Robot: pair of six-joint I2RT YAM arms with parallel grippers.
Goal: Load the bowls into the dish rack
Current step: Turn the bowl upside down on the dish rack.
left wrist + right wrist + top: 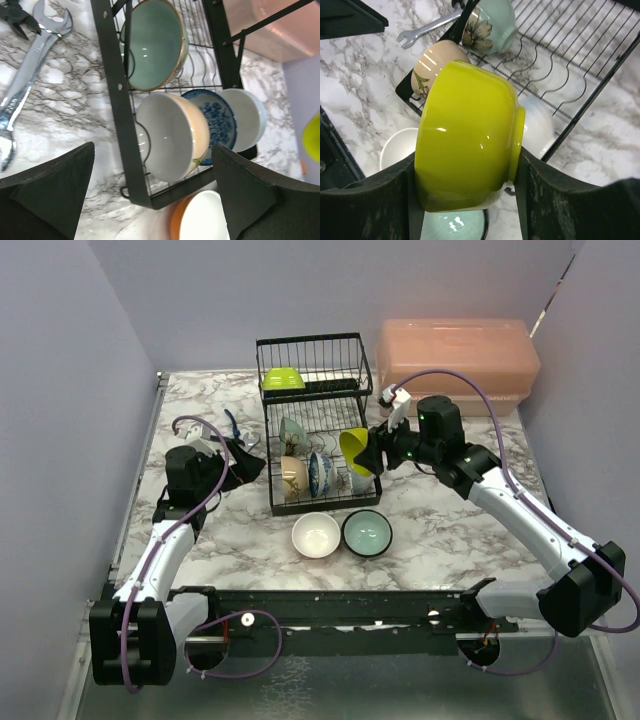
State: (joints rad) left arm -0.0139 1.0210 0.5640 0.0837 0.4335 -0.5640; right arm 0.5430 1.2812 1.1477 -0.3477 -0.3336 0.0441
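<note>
**A:** What is your right gripper [372, 453] holding?

**B:** It's clamped on a yellow-green bowl [470, 140]. One finger [375, 210] presses the rim side and the other presses the foot. The bowl is tipped on edge at the right end of the dish rack [272, 455], well above the lower tier.

**A:** And your left gripper [238, 464]?

**B:** It's spread wide with nothing between its fingers [52, 192]. It hovers above the table, just left of the rack, pointing toward the front row of bowls.

**A:** What's already loaded?

**B:** On the lower tier, a flowered teal bowl [152, 45] stands on edge in the back row. In front of it, three more stand side by side: a beige bowl [172, 137], a blue-patterned bowl [215, 122] and a pale bowl [245, 120]. A second yellow-green bowl [283, 378] sits upside down in the upper basket.

**A:** Anything not in the rack?

**B:** Two bowls sit upright and touching on the marble table [450, 530], just in front of the rack. One is a white bowl [316, 535], which shows an orange outside in your left wrist view, and the other is a teal bowl [367, 533].

**A:** What else is around?

**B:** A wrench [30, 65] lies flat on the table left of the rack. A pink box [458, 360] with its lid on sits behind the rack's right side.
</note>
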